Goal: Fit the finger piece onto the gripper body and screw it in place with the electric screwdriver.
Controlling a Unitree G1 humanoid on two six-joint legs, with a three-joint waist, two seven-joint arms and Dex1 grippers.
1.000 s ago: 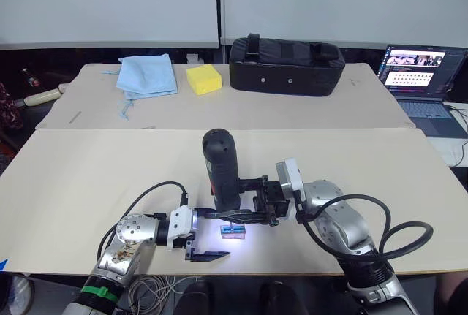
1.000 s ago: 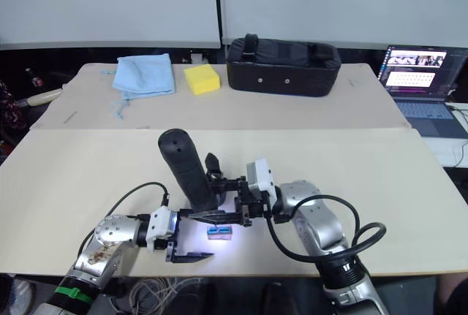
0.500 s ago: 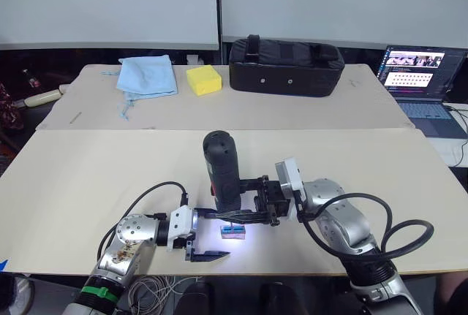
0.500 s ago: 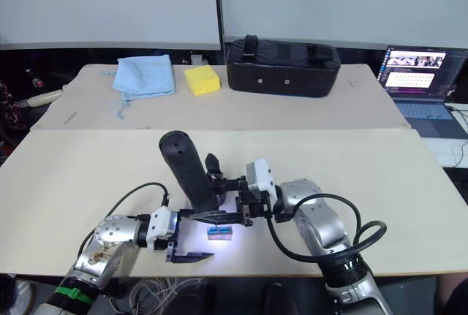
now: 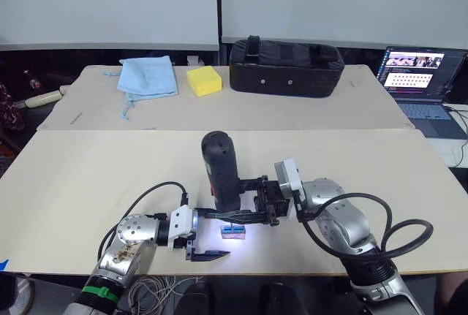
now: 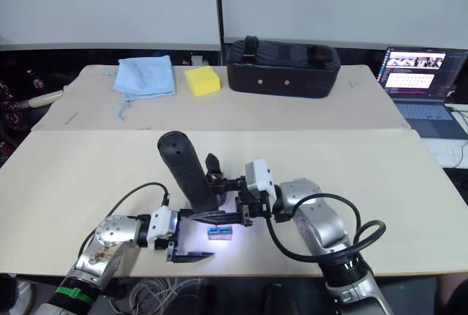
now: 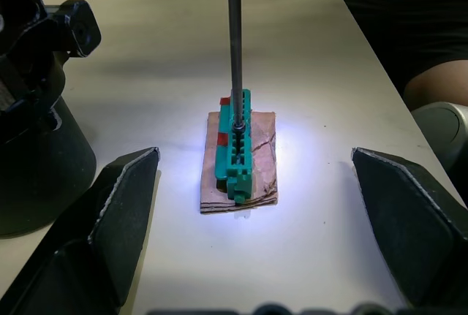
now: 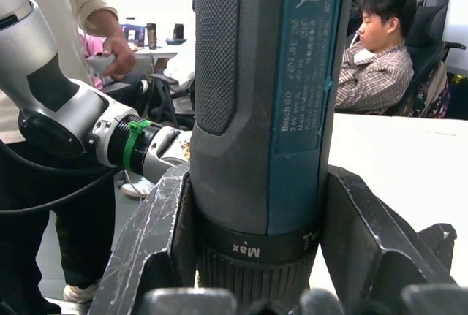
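A: Left wrist view: why does the metal bit (image 7: pixel 234 37) stand straight down into that green holder (image 7: pixel 236 147) on its brown box?

B: Probably to pick up a screw. The right hand (image 5: pixel 245 199) is clamped around the electric screwdriver (image 5: pixel 221 172), holding it upright near the front edge of the tabletop (image 5: pixel 88 176), a white light pooling on the box.

A: And the left hand (image 5: pixel 203 236)?

B: Spread wide, one finger (image 7: pixel 110 205) on either side of the box, holding nothing; I judge it's ready to steady it.

A: The gripper body?

B: A black block (image 6: pixel 213 167) sits just behind the screwdriver; likely that. The finger piece I can't make out.
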